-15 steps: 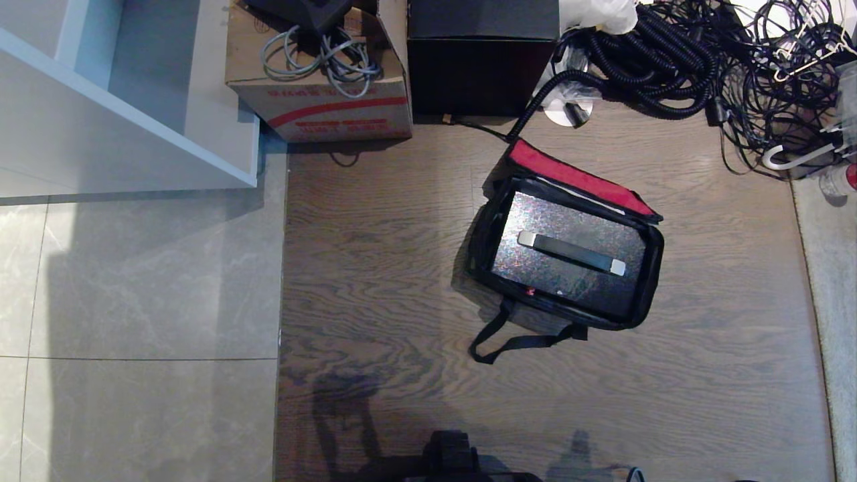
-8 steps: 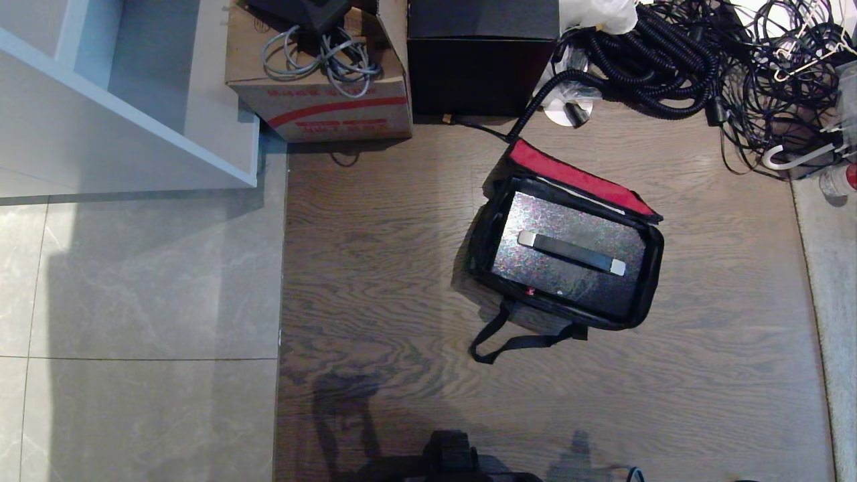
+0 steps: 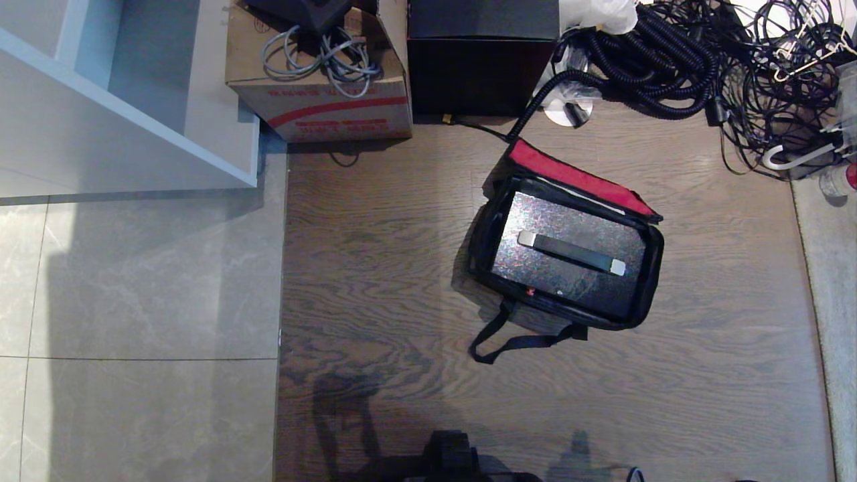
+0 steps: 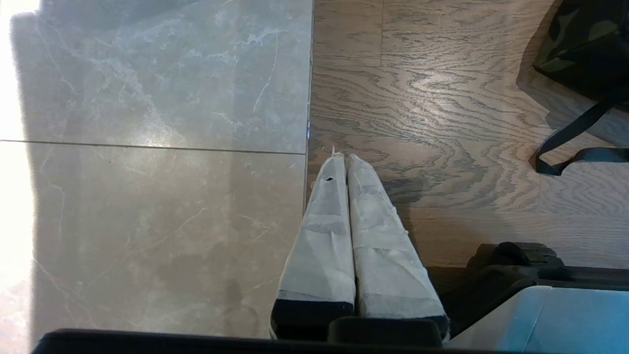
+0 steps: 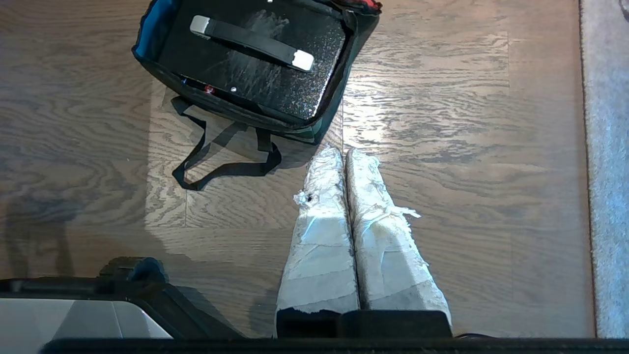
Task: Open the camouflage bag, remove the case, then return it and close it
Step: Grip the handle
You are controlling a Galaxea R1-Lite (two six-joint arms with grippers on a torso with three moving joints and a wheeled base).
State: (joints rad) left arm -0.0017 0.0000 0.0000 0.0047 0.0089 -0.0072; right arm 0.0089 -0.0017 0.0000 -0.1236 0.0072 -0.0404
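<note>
Only the left wrist view shows camouflage fabric on the soft rectangular zip bag (image 4: 585, 44); the head view shows it unzipped, red-lined lid up, glittery black case (image 3: 569, 254) inside. Ahead of the right tool (image 5: 341, 153) it lies; both tools, left tool (image 4: 341, 157) included, pressed together.

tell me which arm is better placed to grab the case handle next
Right, probably. The right gripper hangs just beside the open camouflage bag, with the case handle in its view. The left gripper sits farther off, seeing only the bag's corner.

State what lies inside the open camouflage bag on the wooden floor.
Inside the camouflage bag lies a glittery dark case, handle facing up. It fills the opening, so anything beneath it is hidden.
</note>
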